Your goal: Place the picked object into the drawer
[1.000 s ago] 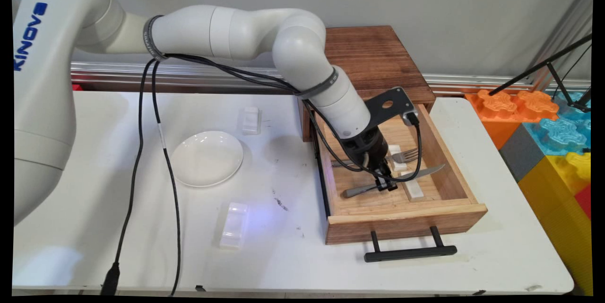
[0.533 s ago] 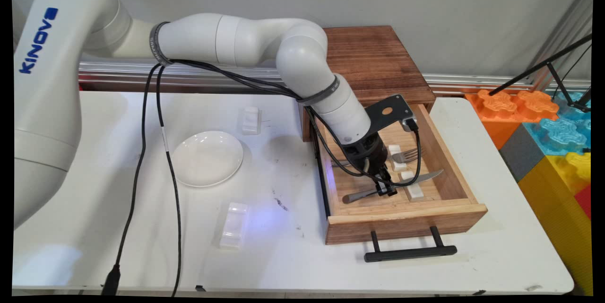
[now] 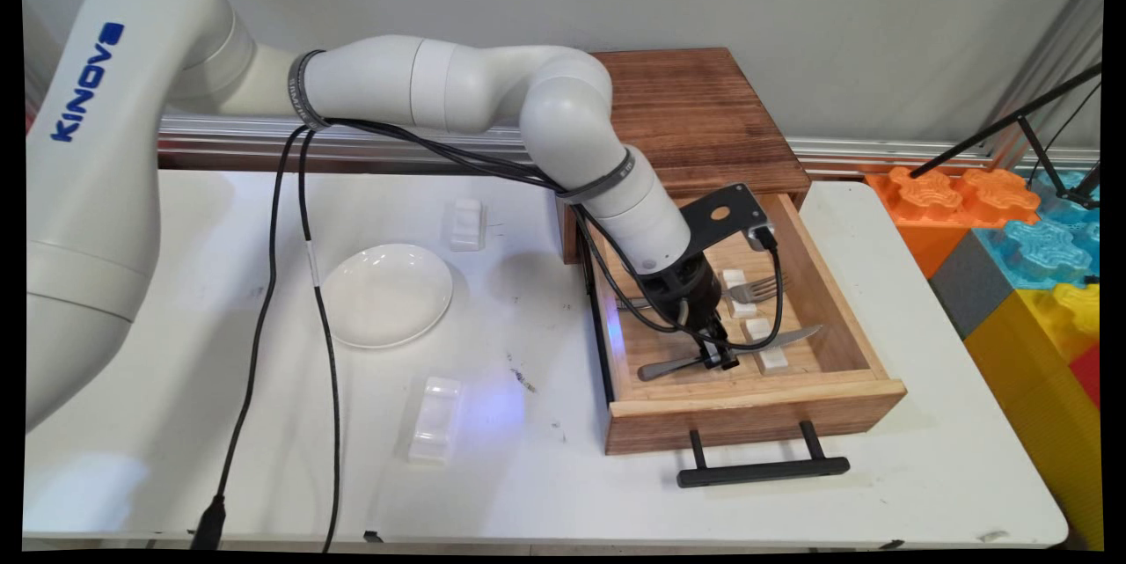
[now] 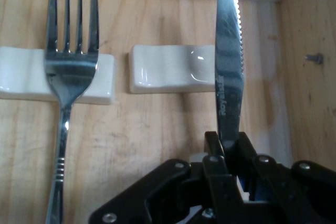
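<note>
The knife (image 4: pixel 229 72) blade carries engraved lettering that begins "Roy"; the rest is hidden.

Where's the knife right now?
In the open wooden drawer at the table's right, the knife is clamped in the end effector, beside the fork.

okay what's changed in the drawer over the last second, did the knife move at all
The gripper, shut on the knife, has shifted slightly toward the drawer front, and the knife's blade tip has moved a little with it. The fork, the white rests in the drawer and the plate stayed put.
</note>
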Motion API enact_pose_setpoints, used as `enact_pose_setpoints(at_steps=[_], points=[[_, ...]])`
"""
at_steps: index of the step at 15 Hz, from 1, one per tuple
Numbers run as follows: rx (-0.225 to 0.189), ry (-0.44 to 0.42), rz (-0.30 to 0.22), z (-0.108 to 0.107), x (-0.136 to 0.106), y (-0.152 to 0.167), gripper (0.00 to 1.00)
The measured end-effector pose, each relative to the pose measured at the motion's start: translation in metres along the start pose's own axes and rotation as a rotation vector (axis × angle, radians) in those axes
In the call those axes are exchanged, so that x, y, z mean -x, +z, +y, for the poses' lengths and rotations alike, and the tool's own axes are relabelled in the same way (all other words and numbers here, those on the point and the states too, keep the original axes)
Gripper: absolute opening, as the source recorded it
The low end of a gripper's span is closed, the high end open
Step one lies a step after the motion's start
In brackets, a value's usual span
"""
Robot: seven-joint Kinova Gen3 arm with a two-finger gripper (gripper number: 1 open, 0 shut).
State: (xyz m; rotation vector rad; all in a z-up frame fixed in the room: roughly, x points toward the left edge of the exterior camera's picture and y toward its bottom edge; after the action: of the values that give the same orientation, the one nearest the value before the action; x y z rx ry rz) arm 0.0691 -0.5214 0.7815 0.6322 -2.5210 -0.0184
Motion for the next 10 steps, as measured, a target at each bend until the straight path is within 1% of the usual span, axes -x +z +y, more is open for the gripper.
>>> enact_pose_setpoints(at_steps=[10], points=[[-0.005,-0.012,-0.001,-0.0050,0.0023,0.0074,0.00]])
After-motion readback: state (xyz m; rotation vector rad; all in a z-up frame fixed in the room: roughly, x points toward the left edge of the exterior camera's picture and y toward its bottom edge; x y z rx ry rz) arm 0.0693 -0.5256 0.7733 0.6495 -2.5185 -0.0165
